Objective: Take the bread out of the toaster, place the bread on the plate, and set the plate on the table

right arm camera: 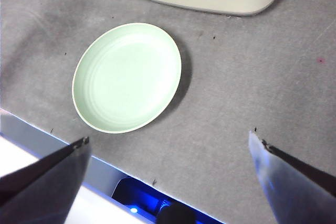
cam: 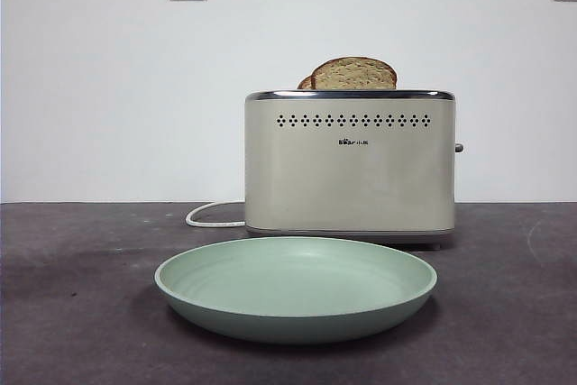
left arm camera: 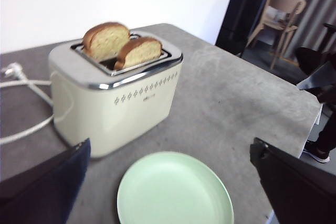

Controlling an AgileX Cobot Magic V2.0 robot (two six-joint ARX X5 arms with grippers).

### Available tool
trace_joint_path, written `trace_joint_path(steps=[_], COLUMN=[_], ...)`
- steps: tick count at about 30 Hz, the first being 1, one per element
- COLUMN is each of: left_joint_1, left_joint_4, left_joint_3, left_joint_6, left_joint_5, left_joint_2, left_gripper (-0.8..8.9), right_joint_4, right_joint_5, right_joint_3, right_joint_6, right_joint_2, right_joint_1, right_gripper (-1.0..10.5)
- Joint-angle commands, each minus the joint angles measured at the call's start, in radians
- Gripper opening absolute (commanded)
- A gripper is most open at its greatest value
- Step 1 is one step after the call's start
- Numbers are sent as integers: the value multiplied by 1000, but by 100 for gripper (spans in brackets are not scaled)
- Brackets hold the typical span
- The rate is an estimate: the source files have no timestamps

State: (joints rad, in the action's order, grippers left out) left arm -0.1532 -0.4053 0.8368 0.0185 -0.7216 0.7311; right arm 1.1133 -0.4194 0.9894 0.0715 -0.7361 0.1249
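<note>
The cream toaster (cam: 350, 164) stands on the table (cam: 72, 313) with two bread slices upright in its slots. The bread (cam: 353, 74) is the slice nearer the holed side; it also shows in the left wrist view (left arm camera: 139, 52). A second slice (left arm camera: 106, 40) stands behind it. The mint-green plate (cam: 296, 288) lies empty on the table in front of the toaster. My left gripper (left arm camera: 170, 145) is open and empty, above and in front of the plate (left arm camera: 175, 190) and toaster (left arm camera: 115, 93). My right gripper (right arm camera: 168, 137) is open and empty, high over the table's near edge beside the plate (right arm camera: 127, 76).
A white cord (cam: 212, 216) trails from the toaster's left side across the table. The table's front edge (right arm camera: 79, 174) lies just below the plate in the right wrist view. A chair (left arm camera: 281, 17) stands beyond the table. Neither arm shows in the front view.
</note>
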Motion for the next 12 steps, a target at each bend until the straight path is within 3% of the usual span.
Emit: trace_joint_path(steps=[1,12], left_joint_1=[-34,-188], left_joint_4=[118,586], left_joint_3=[2,7], left_joint_6=[12,16], left_joint_5=[-4,116], left_joint_2=[79,383], left_gripper=[566,565], right_joint_4=[-6,-27], right_joint_5=[-1,-1], right_joint_3=[3,3], right_joint_6=[3,3], right_joint_2=[-4,-22], right_joint_1=[2,2], right_gripper=[512,512])
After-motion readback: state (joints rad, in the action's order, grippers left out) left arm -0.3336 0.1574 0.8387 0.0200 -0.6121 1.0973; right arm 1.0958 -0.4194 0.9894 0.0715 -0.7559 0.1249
